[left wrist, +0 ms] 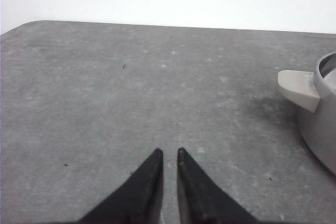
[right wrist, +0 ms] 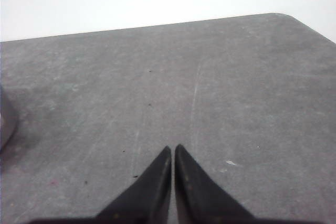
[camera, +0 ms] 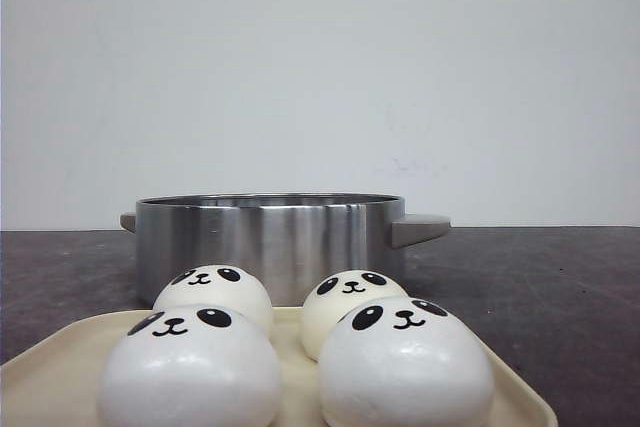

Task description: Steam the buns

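Four white panda-faced buns sit on a cream tray (camera: pixel 50 372) at the near edge of the front view: front left (camera: pixel 190 367), front right (camera: pixel 405 365), back left (camera: pixel 213 292), back right (camera: pixel 338 309). A steel pot (camera: pixel 270 242) with grey handles stands right behind the tray. Neither gripper shows in the front view. My left gripper (left wrist: pixel 169 153) is shut and empty over bare grey table, with the pot's handle (left wrist: pixel 298 87) off to one side. My right gripper (right wrist: pixel 172 149) is shut and empty over bare table; the pot's wall (right wrist: pixel 5 121) just shows at the frame edge.
The dark grey table (camera: pixel 560 287) runs to a white wall behind. Its rounded corners show in the left wrist view (left wrist: pixel 21 27) and the right wrist view (right wrist: pixel 299 19).
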